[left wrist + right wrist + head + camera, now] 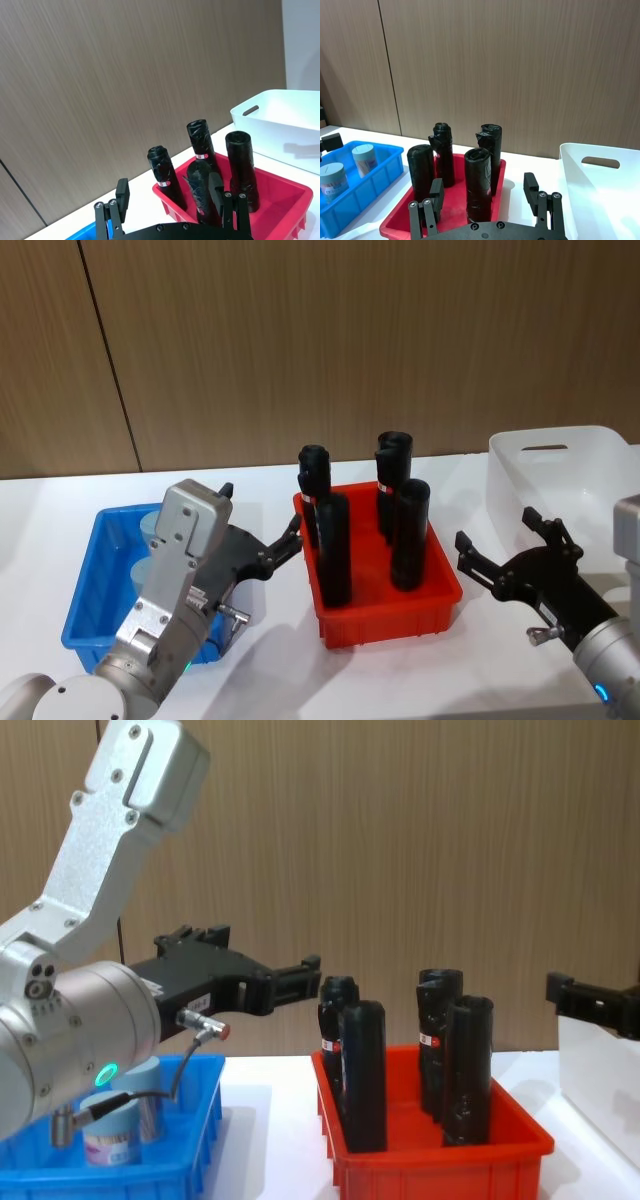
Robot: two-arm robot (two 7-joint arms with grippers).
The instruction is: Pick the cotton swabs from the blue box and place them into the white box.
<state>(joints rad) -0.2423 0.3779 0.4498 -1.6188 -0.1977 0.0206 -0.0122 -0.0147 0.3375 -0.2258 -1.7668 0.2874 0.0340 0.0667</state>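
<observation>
The left gripper (262, 512) is held spread and empty by the right edge of the blue box (88, 585). The right gripper (495, 526) is spread too, near the white box (560, 480). The cotton swabs (362, 158) are stood upright in the blue box, lids up. A red bin (400, 622) is set between the boxes.

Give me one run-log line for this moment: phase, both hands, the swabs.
phase: pre-grasp | left hand: open, empty, raised by blue box | right hand: open, empty, beside white box | cotton swabs: in blue box
</observation>
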